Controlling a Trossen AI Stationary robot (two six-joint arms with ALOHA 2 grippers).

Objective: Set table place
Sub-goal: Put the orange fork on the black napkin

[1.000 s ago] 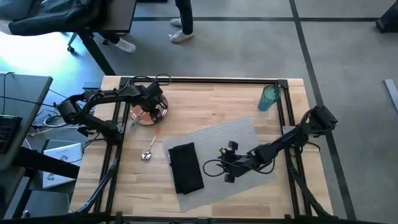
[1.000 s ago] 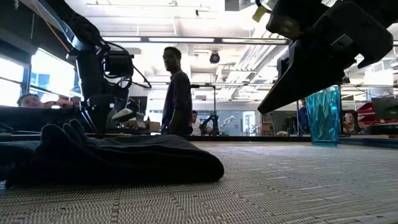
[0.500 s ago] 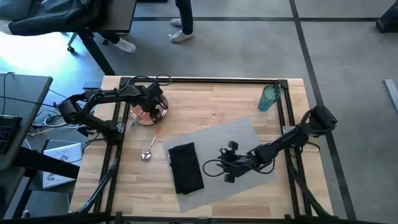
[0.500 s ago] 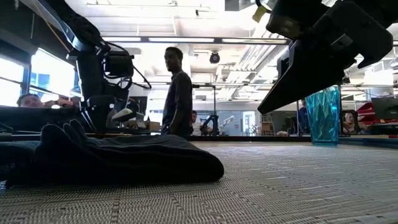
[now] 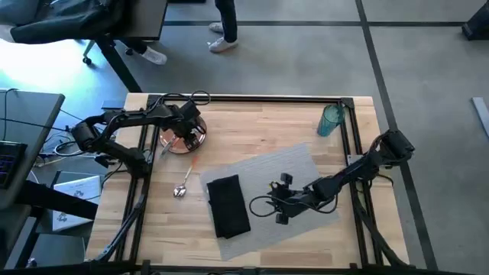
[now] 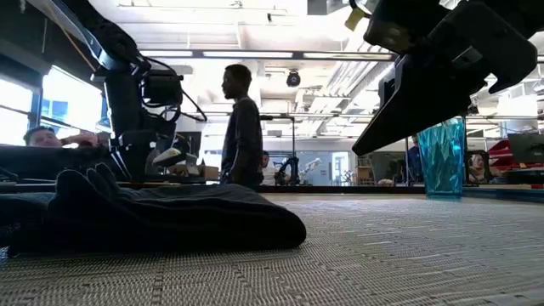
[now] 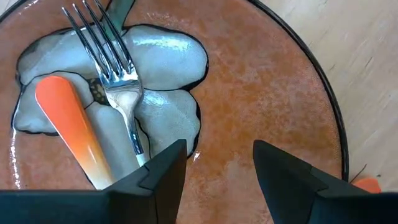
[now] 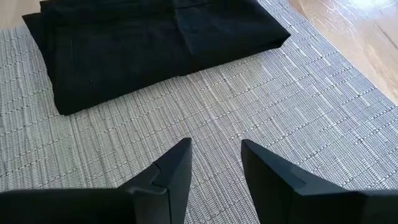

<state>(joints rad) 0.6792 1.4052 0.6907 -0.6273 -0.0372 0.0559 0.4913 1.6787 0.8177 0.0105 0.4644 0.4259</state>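
Placemat (image 5: 263,195), grey and woven, lies askew on the near-right part of the wooden counter (image 5: 260,126), with the folded black napkin (image 5: 228,205) resting on its left half. Just beside the napkin, the right gripper (image 5: 276,200) hangs low over the bare weave; the right wrist view shows its fingers (image 8: 168,171) parted with nothing between them, the napkin's edge a little way ahead. To the left of the mat, on bare wood, lies the silver spoon (image 5: 182,189), and its orange-tipped handle points toward the plate. Farther back on the left sits the round orange-brown plate (image 5: 186,140), and the left gripper (image 5: 187,124) is poised directly over it. In the left wrist view its fingers (image 7: 163,174) are spread and empty above the plate's glazed face, where a fork (image 7: 112,56) lies beside an orange handle (image 7: 71,127). At the far right corner stands the teal tumbler (image 5: 331,120), upright, well apart from the mat. Beyond the counter, a person (image 6: 241,127) stands in the room.
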